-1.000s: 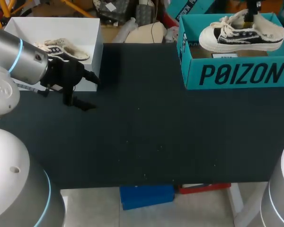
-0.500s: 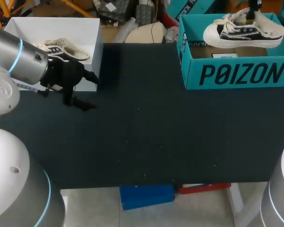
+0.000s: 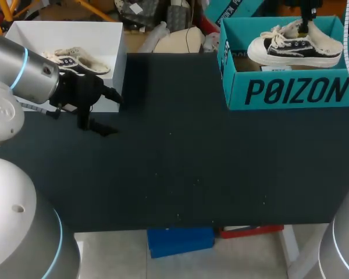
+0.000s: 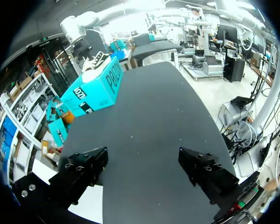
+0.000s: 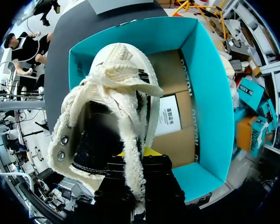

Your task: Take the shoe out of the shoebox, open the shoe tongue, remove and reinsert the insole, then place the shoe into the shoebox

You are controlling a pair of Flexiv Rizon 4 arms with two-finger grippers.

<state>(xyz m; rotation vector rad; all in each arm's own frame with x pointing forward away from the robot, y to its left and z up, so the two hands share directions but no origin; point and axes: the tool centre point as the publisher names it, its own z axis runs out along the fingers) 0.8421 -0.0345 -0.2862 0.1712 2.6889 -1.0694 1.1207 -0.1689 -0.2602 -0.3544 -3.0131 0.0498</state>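
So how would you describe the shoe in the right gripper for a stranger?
Find the teal shoebox at the far right corner of the table. The black shoe with a white sole is at its opening, gripped near the middle by the right gripper. The other shoe lies untouched in the white box at far left.

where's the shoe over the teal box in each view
Head view: shoe at upper right, over the teal shoebox.
Left wrist view: shoe small, far ahead, atop the teal shoebox.
Right wrist view: shoe close up, over the teal shoebox's open inside.
Shared landmark: the teal shoebox.
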